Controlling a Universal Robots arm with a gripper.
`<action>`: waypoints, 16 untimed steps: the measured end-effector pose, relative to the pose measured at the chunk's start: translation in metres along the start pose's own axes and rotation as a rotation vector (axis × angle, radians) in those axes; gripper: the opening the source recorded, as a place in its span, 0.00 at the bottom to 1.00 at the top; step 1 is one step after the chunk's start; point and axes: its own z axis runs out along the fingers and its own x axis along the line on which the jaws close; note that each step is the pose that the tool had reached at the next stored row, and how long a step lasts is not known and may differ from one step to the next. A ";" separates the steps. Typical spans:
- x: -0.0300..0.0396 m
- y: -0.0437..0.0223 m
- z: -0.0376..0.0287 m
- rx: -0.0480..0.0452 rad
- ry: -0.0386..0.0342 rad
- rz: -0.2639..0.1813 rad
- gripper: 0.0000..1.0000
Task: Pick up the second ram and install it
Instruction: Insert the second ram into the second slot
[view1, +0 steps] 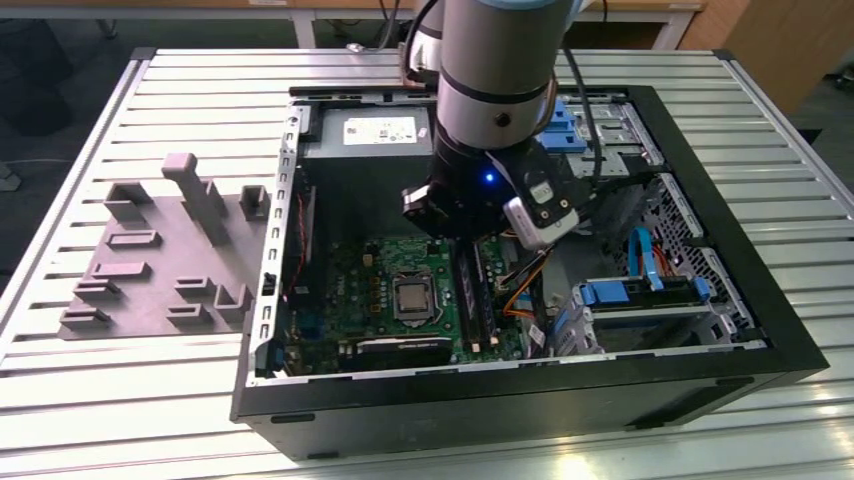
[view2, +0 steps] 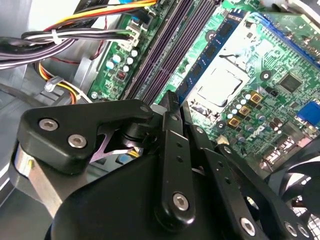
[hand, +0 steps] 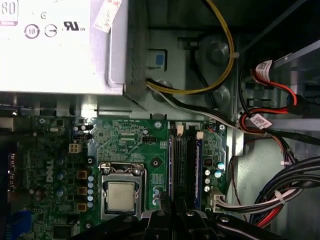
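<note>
My gripper (view1: 467, 238) hangs inside the open computer case, over the memory slots to the right of the silver processor (view1: 412, 297) in the exterior view. The second ram (view1: 470, 295) is a long dark strip standing on edge in those slots, running away from just under the fingertips. In the second wrist view its blue-green face with black chips (view2: 212, 47) lies beside the processor (view2: 220, 82). The gripper (view2: 175, 102) has its fingers drawn together, tips just at the far end of the slot row. I cannot tell whether they touch the strip. The first wrist view has the gripper (hand: 175, 216) below the slots (hand: 186, 167).
The green motherboard (view1: 360, 290) covers part of the case floor. Bundled cables (view2: 65, 35) run beside the slots, and a power supply (view1: 374, 130) sits at the case's back. Blue drive brackets (view1: 641, 292) stand at the exterior view's right. A gray fixture (view1: 160, 250) lies on the slatted table outside the case.
</note>
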 end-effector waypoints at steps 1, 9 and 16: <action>-0.0002 -0.0007 0.0007 -0.0003 0.0005 0.000 0.14; -0.0002 -0.0020 0.0013 -0.0002 0.0012 0.000 0.14; -0.0006 -0.0022 0.0014 -0.0002 0.0012 0.000 0.14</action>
